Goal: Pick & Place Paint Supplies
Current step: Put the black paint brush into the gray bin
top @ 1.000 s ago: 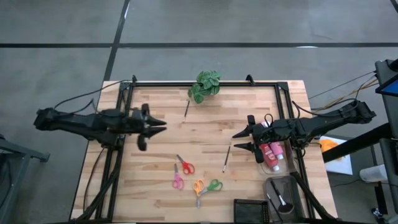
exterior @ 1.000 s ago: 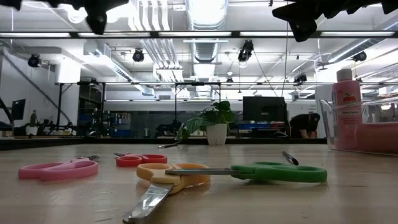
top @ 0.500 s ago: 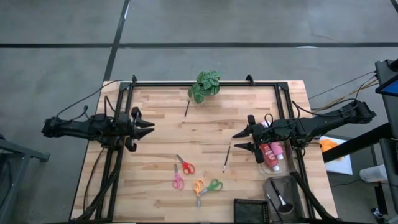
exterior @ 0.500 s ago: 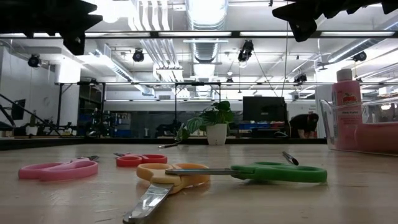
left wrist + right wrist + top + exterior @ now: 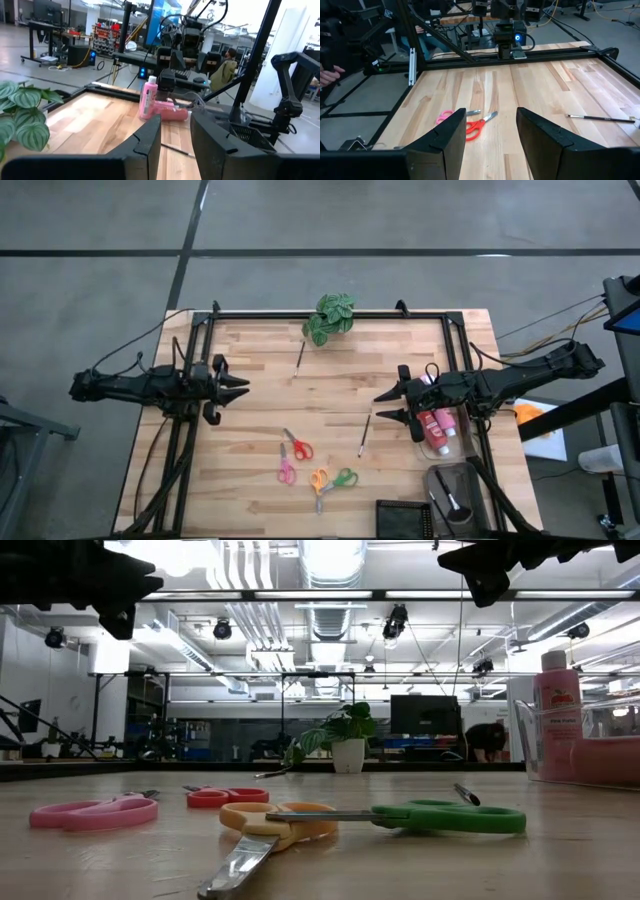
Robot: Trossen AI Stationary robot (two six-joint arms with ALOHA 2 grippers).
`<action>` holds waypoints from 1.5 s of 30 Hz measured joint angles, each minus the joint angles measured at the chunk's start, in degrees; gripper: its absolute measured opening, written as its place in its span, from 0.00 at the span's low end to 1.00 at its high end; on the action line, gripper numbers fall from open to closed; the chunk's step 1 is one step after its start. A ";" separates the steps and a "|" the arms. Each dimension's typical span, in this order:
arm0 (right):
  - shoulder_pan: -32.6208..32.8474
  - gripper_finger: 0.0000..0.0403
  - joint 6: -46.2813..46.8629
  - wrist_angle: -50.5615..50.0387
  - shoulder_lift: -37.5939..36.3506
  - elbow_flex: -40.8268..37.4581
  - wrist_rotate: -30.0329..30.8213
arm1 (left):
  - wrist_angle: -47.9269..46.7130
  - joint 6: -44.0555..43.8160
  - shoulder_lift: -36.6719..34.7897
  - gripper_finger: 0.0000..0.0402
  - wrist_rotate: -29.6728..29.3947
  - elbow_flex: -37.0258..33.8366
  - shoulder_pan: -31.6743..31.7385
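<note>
A red and a pink squeeze bottle [image 5: 437, 426] lie in a clear bin [image 5: 441, 448] at the table's right edge. One pink bottle [image 5: 148, 97] stands upright there. Two thin dark brushes lie flat on the wood, one [image 5: 300, 355] by the plant and one [image 5: 364, 436] near the middle. My right gripper [image 5: 381, 405] hovers open just left of the bin, nothing between its fingers [image 5: 445, 135]. My left gripper [image 5: 243, 387] hangs level over the table's left edge, also open and empty [image 5: 175, 135].
A green leafy plant [image 5: 330, 317] stands at the far edge. Red [image 5: 297, 446], pink [image 5: 286, 471], orange [image 5: 319, 480] and green [image 5: 343, 478] scissors lie toward the near edge. A clear tub [image 5: 452, 496] with a brush and a black box [image 5: 405, 518] sit near right.
My left gripper has drawn back toward the table's left edge and sunk lower, staying level and open. My right gripper has kept still.
</note>
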 joint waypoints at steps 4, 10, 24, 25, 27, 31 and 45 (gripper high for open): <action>0.01 0.42 0.00 0.00 0.00 0.00 -0.02 | -0.99 0.00 0.02 0.26 0.00 0.00 0.00; 0.02 0.42 0.00 -0.02 0.00 0.00 -0.02 | -1.30 -0.02 0.02 0.26 0.00 0.00 0.00; 0.00 0.42 0.00 0.00 0.00 0.00 -0.02 | -11.02 -0.15 0.04 0.26 0.02 0.02 0.00; 0.01 0.42 0.00 0.00 0.00 0.00 -0.01 | -12.15 -0.16 0.04 0.26 0.02 0.02 0.00; 0.02 0.42 0.00 0.00 0.00 0.00 -0.02 | -14.71 -0.15 0.04 0.26 0.00 0.02 0.00; 0.02 0.42 0.00 0.00 0.00 0.00 0.00 | -20.83 -0.15 0.02 0.26 0.02 0.04 0.00; 0.00 0.42 0.02 0.00 0.00 0.00 -0.02 | -36.84 -0.42 0.04 0.26 0.01 0.06 0.02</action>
